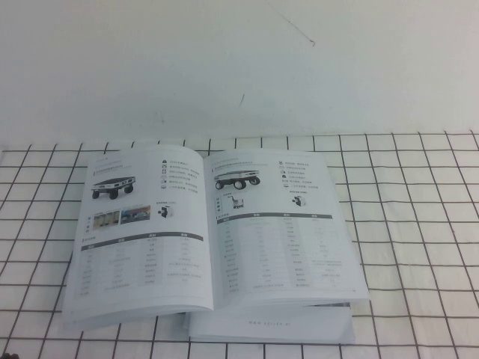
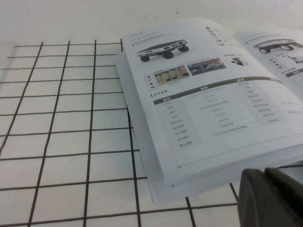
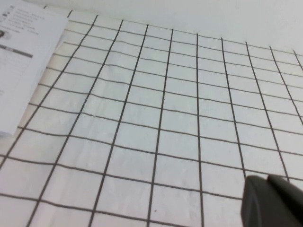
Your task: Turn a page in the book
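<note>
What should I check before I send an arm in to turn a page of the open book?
1. The book lies open and flat: ok.
2. The page on its right side is unobstructed: ok.
3. Left gripper hangs near the book's left-page corner, off the paper: ok.
4. Right gripper is over the grid cloth, apart from the book: ok.
5. Either gripper's opening: both closed.
6. Page already lifted: not ok.
</note>
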You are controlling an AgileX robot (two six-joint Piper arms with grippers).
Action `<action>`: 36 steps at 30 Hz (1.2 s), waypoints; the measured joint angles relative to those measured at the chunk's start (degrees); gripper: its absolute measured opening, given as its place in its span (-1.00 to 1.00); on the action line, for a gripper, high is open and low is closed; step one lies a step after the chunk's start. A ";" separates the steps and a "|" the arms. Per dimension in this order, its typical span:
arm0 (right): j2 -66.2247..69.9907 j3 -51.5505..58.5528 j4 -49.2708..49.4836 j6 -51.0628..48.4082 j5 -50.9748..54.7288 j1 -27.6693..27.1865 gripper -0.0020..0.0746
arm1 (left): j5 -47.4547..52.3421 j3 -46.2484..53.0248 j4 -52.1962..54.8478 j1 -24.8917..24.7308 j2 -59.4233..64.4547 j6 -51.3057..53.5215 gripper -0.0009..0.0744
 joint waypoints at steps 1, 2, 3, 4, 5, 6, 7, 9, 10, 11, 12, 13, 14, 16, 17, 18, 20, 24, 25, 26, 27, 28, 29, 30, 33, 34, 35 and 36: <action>0.00 0.00 -0.17 1.32 0.00 0.00 -0.95 | 0.00 0.00 0.00 0.00 0.00 0.00 -0.98; 0.00 0.00 -0.26 2.59 0.00 -0.14 -0.95 | 0.00 0.00 0.00 0.00 0.00 0.00 -0.98; 0.00 0.00 -0.33 3.29 0.00 -0.53 -0.95 | 0.00 0.00 0.00 0.00 0.00 0.00 -0.98; 0.00 0.00 -0.41 3.87 0.00 -1.00 -0.95 | 0.00 0.00 0.00 0.00 0.00 0.00 -0.98; 0.00 0.00 -0.59 4.31 0.00 -1.59 -0.95 | 0.00 0.00 0.00 0.00 0.00 0.00 -0.98; 0.00 0.00 -0.56 4.62 0.00 -2.11 -0.95 | 0.00 0.00 0.00 0.00 0.00 0.00 -0.98; 0.00 0.00 -0.71 5.03 0.00 -2.91 -0.95 | 0.00 0.00 0.00 0.00 0.00 0.00 -0.98; 0.00 0.00 -0.71 6.04 0.00 -4.62 -0.95 | 0.00 0.00 0.00 0.00 0.00 0.00 -0.98; 0.00 0.00 -0.71 6.20 0.00 -5.48 -0.95 | 0.00 0.00 0.00 0.00 0.00 0.00 -0.98; 0.00 0.00 -0.71 6.34 0.00 -6.17 -0.95 | 0.00 0.00 0.00 0.00 0.00 0.00 -0.98; 0.00 0.00 -0.71 6.43 0.00 -6.53 -0.95 | 0.00 0.00 0.00 0.00 0.00 0.00 -0.98; 0.00 0.00 -0.71 6.43 0.00 -6.58 -0.95 | 0.00 0.00 0.00 0.00 0.00 0.00 -0.98; 0.00 0.00 -0.81 6.43 0.00 -6.58 -0.95 | 0.00 0.00 0.00 0.00 0.00 0.00 -0.98; 0.00 0.00 -0.77 6.43 0.04 -6.26 -0.95 | 0.00 0.00 0.00 0.00 0.00 0.00 -0.98; 0.00 0.00 -0.77 6.43 0.04 -5.83 -0.95 | 0.00 0.00 0.00 0.00 0.00 0.00 -0.98; 0.00 0.00 -0.77 6.43 0.14 -5.53 -0.95 | 0.00 0.00 0.00 0.00 0.00 0.00 -0.98; 0.00 0.00 -0.77 6.43 0.13 -4.97 -0.95 | 0.00 0.00 0.00 0.00 0.00 0.00 -0.98; 0.00 0.00 -0.85 6.43 0.13 -4.60 -0.95 | 0.00 0.00 0.00 0.00 0.00 0.00 -0.98; 0.00 0.00 -0.85 6.43 0.13 -4.60 -0.95 | 0.00 0.00 0.00 0.00 0.00 0.00 -0.98; 0.00 0.00 -0.85 6.43 0.13 -4.60 -0.95 | 0.00 0.00 0.00 0.00 0.00 0.00 -0.98; 0.00 0.00 -0.85 6.43 0.13 -4.60 -0.95 | 0.00 0.00 0.00 0.00 0.00 0.00 -0.98; 0.00 0.00 -0.85 6.43 0.13 -4.60 -0.95 | 0.00 0.00 0.00 0.00 0.00 0.00 -0.98; 0.00 0.00 -0.85 6.43 0.13 -4.60 -0.95 | 0.00 0.00 0.00 0.00 0.00 0.00 -0.98; 0.00 0.00 -0.85 6.43 0.13 -4.60 -0.95 | 0.00 0.00 0.00 0.00 0.00 0.00 -0.98; 0.00 0.00 -0.85 6.43 0.13 -4.60 -0.95 | 0.00 0.00 0.00 0.00 0.00 0.00 -0.98; 0.00 0.00 -0.85 6.43 0.13 -4.60 -0.95 | 0.00 0.00 0.00 0.00 0.00 0.00 -0.98; 0.00 0.00 -0.85 6.43 0.13 -4.60 -0.95 | 0.00 0.00 0.00 0.00 0.00 0.00 -0.98; 0.00 0.00 -0.85 6.43 0.13 -4.60 -0.95 | 0.00 0.00 0.00 0.00 0.00 0.00 -0.98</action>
